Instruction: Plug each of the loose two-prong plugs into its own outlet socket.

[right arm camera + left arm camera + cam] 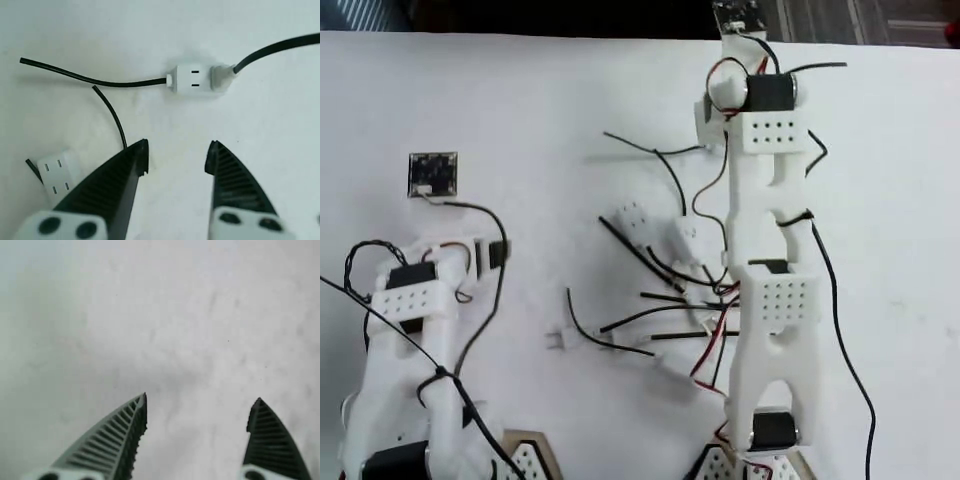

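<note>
Toward the far edge of the table, right pincer: hung released, empty; outlet socket lay just ahead, long axis crosswise.
Left pincer: gaped empty, well apart.

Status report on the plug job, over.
Left gripper open over bare table. Right gripper open near socket. Loose plug on table, unplugged. Black cords cross beside it.
</note>
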Controlling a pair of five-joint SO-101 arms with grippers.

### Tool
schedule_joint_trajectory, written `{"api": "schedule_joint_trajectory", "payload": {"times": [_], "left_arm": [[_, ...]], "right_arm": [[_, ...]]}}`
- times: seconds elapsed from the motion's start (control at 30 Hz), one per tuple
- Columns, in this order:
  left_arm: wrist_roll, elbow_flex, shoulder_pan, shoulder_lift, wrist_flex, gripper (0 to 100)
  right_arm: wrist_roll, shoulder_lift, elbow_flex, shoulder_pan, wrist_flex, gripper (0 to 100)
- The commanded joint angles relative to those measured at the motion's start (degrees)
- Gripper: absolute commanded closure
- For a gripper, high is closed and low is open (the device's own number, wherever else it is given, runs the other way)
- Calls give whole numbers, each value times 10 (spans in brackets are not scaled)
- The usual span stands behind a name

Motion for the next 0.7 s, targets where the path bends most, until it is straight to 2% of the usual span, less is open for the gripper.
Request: {"api": "schedule_joint_trajectory", "payload": {"times": [0.0, 0.13, 0.47, 0.67], "left_arm": [[4, 1, -7, -22, -11, 683], [4, 1, -7, -22, -11, 683], [4, 1, -7, -22, -12, 683], [3, 1, -7, -22, -12, 683]], "right_arm": [[1, -15, 9, -13, 7, 878], [1, -39, 65, -34, 7, 889], [1, -195, 347, -147, 5, 865], [0, -184, 437, -178, -16, 865]]}}
